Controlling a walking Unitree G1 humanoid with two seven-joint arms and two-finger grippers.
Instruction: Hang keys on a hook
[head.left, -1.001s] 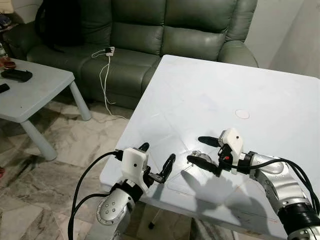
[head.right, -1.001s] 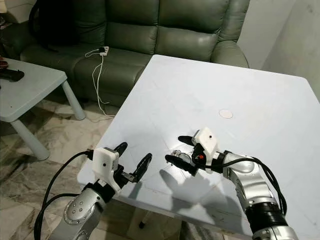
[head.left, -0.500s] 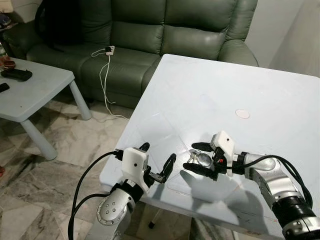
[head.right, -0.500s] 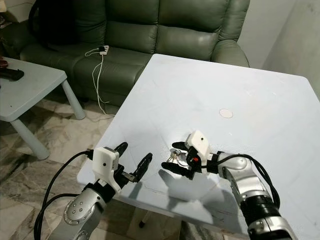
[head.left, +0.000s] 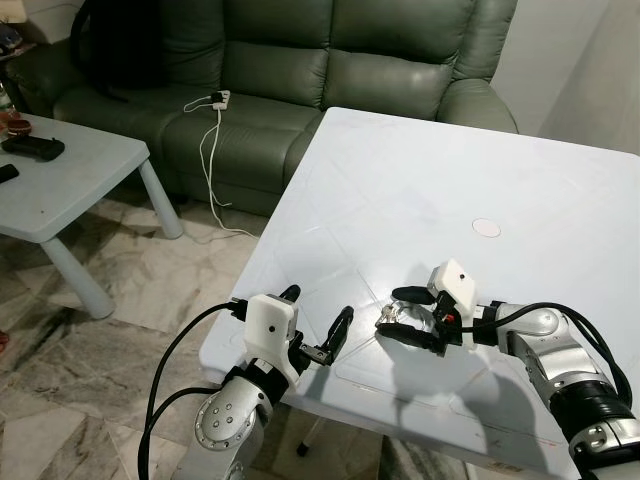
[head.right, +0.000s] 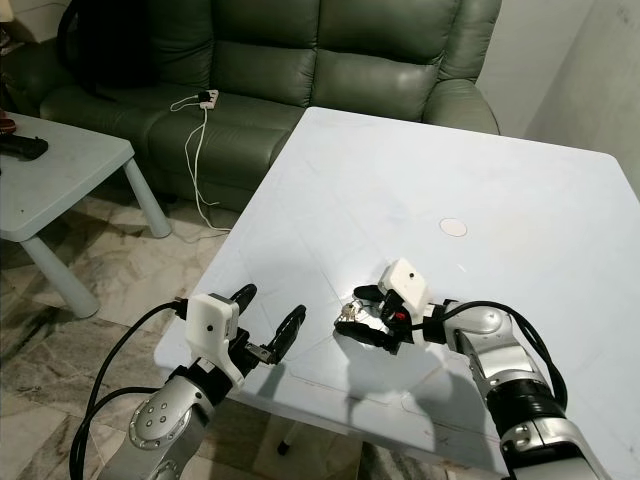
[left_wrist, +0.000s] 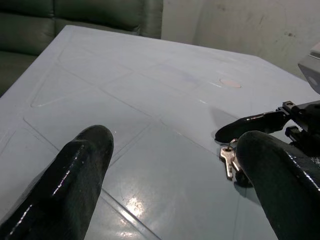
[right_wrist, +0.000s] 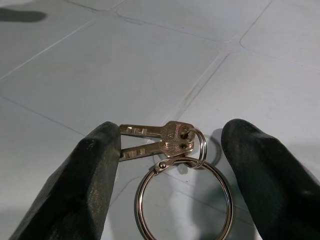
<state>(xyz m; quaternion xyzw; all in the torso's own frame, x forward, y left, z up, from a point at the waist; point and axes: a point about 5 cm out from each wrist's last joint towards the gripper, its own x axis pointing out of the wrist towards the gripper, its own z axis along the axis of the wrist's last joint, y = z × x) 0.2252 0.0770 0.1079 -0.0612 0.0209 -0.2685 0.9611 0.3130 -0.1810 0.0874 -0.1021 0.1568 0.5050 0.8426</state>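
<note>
A dark green leather sofa (head.left: 300, 60) runs along the back of the room, with a white charger and cable (head.left: 212, 120) trailing off its seat toward the marble floor (head.left: 130, 300). In front of it stands a large pale blue bench (head.left: 450, 190), square and moulded with shallow panel lines. A smaller pale side table (head.left: 60, 185) sits to the robot's left, carrying a dark object too small to identify.

The right arm reaches in over the near part of the bench. Its right pincer (head.left: 411, 314) lies low on the surface with its two black fingers spread apart, one on each side of the keys (right_wrist: 159, 139). The keys rest flat on the bench near its front edge: two small brass keys side by side, joined to a large metal ring (right_wrist: 183, 202). In the right wrist view one finger (right_wrist: 85, 180) touches the tips of the key blades, while the other finger stands clear of the ring.

The left pincer (head.left: 318, 328) hovers over the bench near its front-left corner, fingers spread wide and holding nothing.

A small pale disc (head.left: 486, 227) lies farther back on the bench, well apart from the keys.
</note>
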